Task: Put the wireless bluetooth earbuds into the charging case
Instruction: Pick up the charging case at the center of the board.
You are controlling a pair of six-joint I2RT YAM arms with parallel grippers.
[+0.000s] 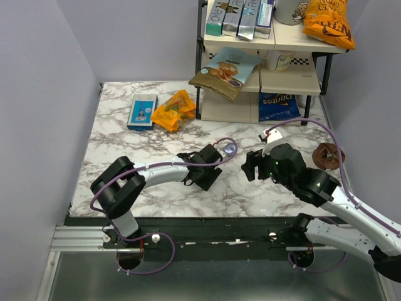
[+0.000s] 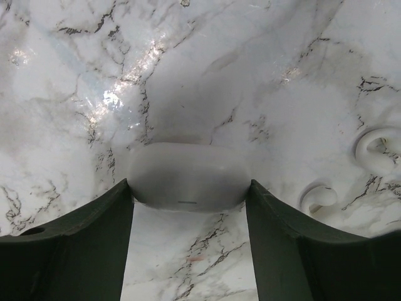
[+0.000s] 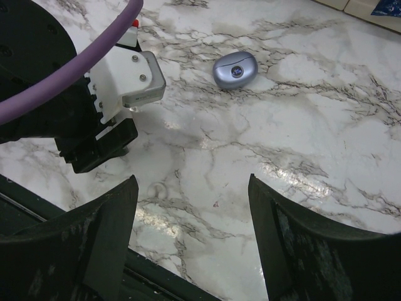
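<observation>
The charging case [image 1: 230,149] is a small blue-lilac puck, closed, lying on the marble table [image 1: 125,157]. In the left wrist view another, pale object sits between my fingertips, spanning the gap. My left gripper [image 1: 216,157] is closed on this object. Two small pale curled earbuds [image 2: 379,147] [image 2: 318,197] lie on the marble to its right. My right gripper [image 1: 250,166] is open and empty above the table. In its view the case [image 3: 235,69] lies free ahead, and a faint pale ring [image 3: 156,188], possibly an earbud, lies near the left finger.
A shelf rack [image 1: 266,81] with snack bags and boxes stands at the back right. A blue box [image 1: 142,111] and an orange bag [image 1: 174,110] lie at the back left. A brown round object [image 1: 326,155] sits by the right edge.
</observation>
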